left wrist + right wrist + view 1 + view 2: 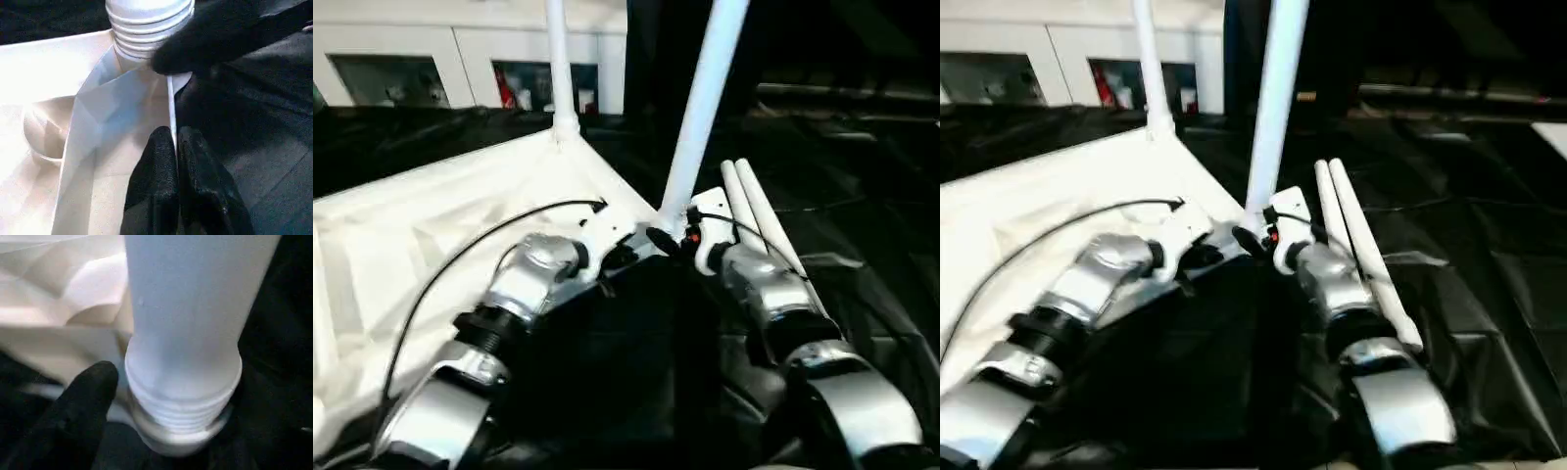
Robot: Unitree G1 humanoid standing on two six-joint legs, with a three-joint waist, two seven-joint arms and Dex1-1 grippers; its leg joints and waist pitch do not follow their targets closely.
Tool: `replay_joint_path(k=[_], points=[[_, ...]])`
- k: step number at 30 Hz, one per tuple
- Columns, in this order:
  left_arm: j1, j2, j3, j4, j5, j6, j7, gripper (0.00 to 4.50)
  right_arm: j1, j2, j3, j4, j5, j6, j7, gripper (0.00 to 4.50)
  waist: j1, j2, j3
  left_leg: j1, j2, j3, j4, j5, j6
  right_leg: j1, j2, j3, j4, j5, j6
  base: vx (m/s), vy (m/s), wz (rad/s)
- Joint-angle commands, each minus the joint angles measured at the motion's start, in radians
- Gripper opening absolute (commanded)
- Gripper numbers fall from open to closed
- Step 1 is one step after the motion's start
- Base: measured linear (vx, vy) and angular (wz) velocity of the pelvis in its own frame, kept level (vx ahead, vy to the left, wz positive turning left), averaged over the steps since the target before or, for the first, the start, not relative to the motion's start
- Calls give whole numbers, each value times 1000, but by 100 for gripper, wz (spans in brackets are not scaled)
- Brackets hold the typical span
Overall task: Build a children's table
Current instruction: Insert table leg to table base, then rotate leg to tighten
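Observation:
The white tabletop (431, 225) lies underside up on black cloth. One white leg (558, 69) stands upright in its far corner socket. A second leg (705, 98) leans a little at the near corner, its threaded end (181, 401) resting at the socket. Two more legs (764, 220) lie side by side on the cloth to the right. My left gripper (175, 142) is shut on the tabletop's thin rim just beside that corner. My right gripper (674, 240) is open at the base of the leaning leg, with one finger (88, 396) beside the thread.
A white cabinet with glass doors (460, 49) runs along the back. Black cloth (862, 196) covers the surface to the right and in front. A thin black cable (460, 255) loops over my left forearm.

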Motion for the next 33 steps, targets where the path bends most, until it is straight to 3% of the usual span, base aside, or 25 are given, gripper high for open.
replay_joint_path(k=[1, 2, 4, 6, 8, 9, 11, 14, 16, 22, 33], points=[[37, 26, -32, 10, 15, -31, -49, 0, 23, -26, 22, -67, 11, 30, 78, 391, 10, -11, -75, -11, 30, -3, -27, 169, 286, 95, -74, 68, -25, 245, -304, 0, 0, 0], [42, 35, -35, 5, 9, -55, -76, 0, 36, -41, 27, -97, 16, 37, 114, 391, 8, -11, -74, -14, 32, -4, -26, 173, 291, 94, -74, 67, -23, 240, -305, 0, 0, 0], [53, 53, -34, -7, -2, -69, -110, 0, 66, -73, 37, -169, 29, 56, 189, 391, 11, -8, -66, -11, 37, -2, -28, 119, 282, 88, -71, 64, -35, 115, -292, 0, 0, 0], [81, 92, -37, -39, -41, -149, -225, 0, 121, -140, 69, -297, 49, 85, 312, 391, 19, -4, -61, -8, 45, -3, -33, 60, 237, 88, -70, 65, -44, -3, -262, 0, 0, 0], [85, 96, -39, -43, -47, -162, -241, 0, 126, -146, 72, -308, 51, 87, 323, 391, 21, -2, -58, -6, 48, -2, -36, 25, 213, 84, -69, 66, -50, -49, -250, 0, 0, 0], [92, 106, -41, -51, -59, -193, -277, 0, 144, -164, 78, -352, 57, 106, 347, 391, 21, -2, -59, -2, 48, -1, -38, 1, 178, 81, -67, 67, -51, -81, -249, 0, 0, 0], [115, 147, -50, -86, -84, -213, -372, 0, 179, -205, 95, -437, 67, 118, 415, 391, 30, 1, -57, -4, 49, -1, -39, -21, 139, 84, -66, 71, -49, -83, -233, 0, 0, 0], [121, 155, -49, -92, -94, -214, -398, 0, 186, -215, 100, -451, 63, 122, 431, 391, 34, 2, -56, 0, 46, 3, -39, -43, 105, 79, -63, 73, -50, -89, -233, 0, 0, 0], [130, 170, -51, -103, -106, -217, -438, 0, 204, -233, 114, -481, 57, 129, 454, 391, 40, 1, -57, -2, 44, 4, -39, -54, 89, 83, -63, 74, -50, -98, -225, 0, 0, 0], [134, 182, -49, -108, -119, -219, -472, 0, 232, -256, 141, -515, 50, 140, 496, 391, 46, -3, -63, -8, 39, 3, -35, -17, 83, 90, -60, 73, -41, -42, -216, 0, 0, 0], [128, 176, -46, -102, -115, -222, -480, 0, 211, -210, 159, -463, 25, 126, 464, 391, 48, 2, -68, -9, 37, 2, -29, 6, 83, 92, -58, 71, -34, -4, -230, 0, 0, 0]])
